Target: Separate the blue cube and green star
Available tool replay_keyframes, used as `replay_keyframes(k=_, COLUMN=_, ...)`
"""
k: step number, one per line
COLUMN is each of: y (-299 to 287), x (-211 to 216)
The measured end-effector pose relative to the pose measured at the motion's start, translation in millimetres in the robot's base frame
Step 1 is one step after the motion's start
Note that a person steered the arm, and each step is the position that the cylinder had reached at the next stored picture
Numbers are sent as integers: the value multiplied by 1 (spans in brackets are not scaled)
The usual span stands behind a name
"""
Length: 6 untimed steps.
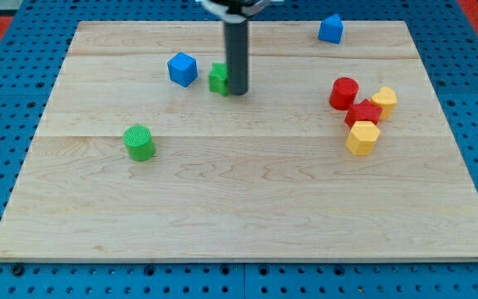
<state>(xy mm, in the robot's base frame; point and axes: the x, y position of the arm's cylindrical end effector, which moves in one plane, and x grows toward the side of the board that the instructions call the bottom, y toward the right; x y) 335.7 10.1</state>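
Observation:
The blue cube [182,69] sits at the upper middle-left of the wooden board. The green star [218,78] lies just to its right, a small gap between them; the rod hides part of the star's right side. My tip [237,92] rests on the board against the star's right side, with the dark rod rising to the view's top.
A green cylinder [140,142] stands at the left. A second blue block [331,29] sits near the top edge. At the right a red cylinder [343,92], a red block [363,112] and two yellow blocks [384,101] [362,137] cluster together.

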Motion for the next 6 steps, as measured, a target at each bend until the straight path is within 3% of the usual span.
replay_keyframes(k=2, y=-104, x=-43)
replay_keyframes(k=4, y=-127, x=-69)
replay_keyframes(k=6, y=-191, x=12)
